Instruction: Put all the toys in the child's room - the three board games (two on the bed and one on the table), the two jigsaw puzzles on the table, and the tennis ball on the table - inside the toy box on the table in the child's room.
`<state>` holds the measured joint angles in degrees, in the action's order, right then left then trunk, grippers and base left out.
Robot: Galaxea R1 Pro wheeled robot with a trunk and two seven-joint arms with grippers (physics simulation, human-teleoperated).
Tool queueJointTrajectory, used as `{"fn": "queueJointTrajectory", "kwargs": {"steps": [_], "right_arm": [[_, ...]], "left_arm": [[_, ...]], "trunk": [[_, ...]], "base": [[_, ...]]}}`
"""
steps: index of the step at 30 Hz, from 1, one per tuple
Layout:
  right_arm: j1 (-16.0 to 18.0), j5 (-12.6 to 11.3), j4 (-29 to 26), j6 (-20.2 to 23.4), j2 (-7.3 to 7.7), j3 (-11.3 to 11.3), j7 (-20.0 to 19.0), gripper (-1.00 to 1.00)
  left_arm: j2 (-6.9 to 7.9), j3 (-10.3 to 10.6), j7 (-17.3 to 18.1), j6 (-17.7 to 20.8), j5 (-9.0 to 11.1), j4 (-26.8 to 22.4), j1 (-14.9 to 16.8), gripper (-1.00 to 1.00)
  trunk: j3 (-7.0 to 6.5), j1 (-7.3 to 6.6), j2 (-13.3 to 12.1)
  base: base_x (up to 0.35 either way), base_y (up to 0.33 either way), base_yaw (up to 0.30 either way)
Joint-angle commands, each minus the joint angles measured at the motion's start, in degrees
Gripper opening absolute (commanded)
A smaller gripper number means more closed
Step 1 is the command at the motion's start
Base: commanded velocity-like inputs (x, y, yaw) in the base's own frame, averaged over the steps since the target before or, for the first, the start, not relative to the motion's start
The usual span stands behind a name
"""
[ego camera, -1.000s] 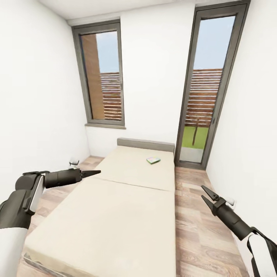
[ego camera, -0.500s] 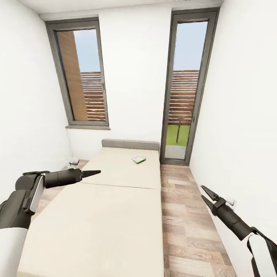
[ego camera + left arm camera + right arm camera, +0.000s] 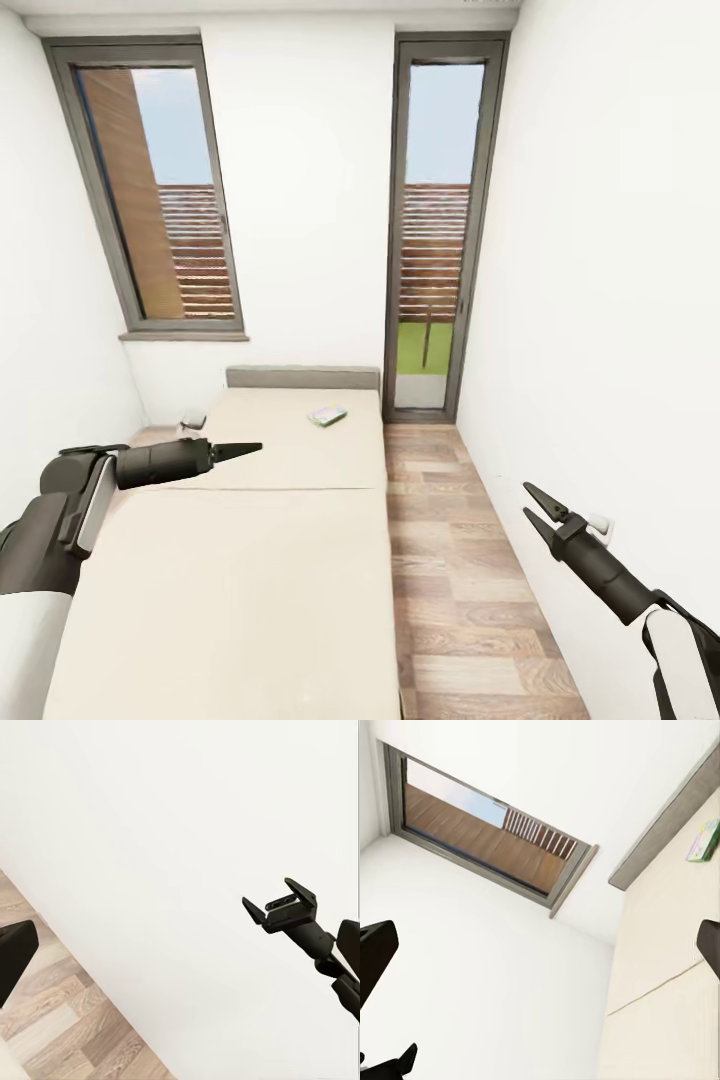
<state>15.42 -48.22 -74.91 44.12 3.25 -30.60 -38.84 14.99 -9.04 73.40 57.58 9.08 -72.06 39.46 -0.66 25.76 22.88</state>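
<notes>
One board game [image 3: 327, 415], a small flat white-green box, lies near the head of the bed [image 3: 250, 560] on the cream mattress; the right wrist view also catches this board game [image 3: 703, 841] beside the grey headboard. My left gripper [image 3: 255, 448] hovers open over the bed's left side, well short of the box. Out over the wood floor to the right of the bed, my right gripper [image 3: 532, 505] is open and empty; that right gripper [image 3: 279, 902] also appears against the white wall in the left wrist view. The table and the toy box are out of view.
A grey headboard [image 3: 302, 377] stands against the far wall below a window [image 3: 160, 200]. A tall glass door [image 3: 435, 230] is at the far right. A strip of wood floor [image 3: 450, 560] runs between bed and right wall [image 3: 620, 300].
The camera has turned, so bed, window and door sit further left in the picture. Both arms keep the same pose and the box has not moved on the bed.
</notes>
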Motion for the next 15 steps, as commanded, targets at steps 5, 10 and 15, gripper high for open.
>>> {"fn": "queueJointTrajectory", "kwargs": {"steps": [5, 10, 15], "right_arm": [[0.04, -0.12, 0.09, 0.35, 0.0, -0.07, -0.09, 1.0], [0.04, -0.12, 0.11, 0.35, 0.0, -0.07, -0.09, 1.0], [0.04, -0.11, 0.12, 0.35, 0.08, -0.08, -0.09, 1.0]], "left_arm": [[0.03, -0.01, 0.07, 0.43, 0.15, -0.01, 0.0, 1.0], [0.01, -0.01, 0.06, 0.43, 0.15, -0.01, 0.0, 1.0], [0.01, -0.01, 0.06, 0.43, 0.14, -0.01, 0.0, 1.0]], "trunk": [[0.02, 0.02, 0.04], [0.02, 0.02, 0.04], [0.02, 0.02, 0.04]], "base": [[0.0, 0.0, -0.201], [0.0, 0.0, -0.117], [0.0, 0.0, -0.039]]}}
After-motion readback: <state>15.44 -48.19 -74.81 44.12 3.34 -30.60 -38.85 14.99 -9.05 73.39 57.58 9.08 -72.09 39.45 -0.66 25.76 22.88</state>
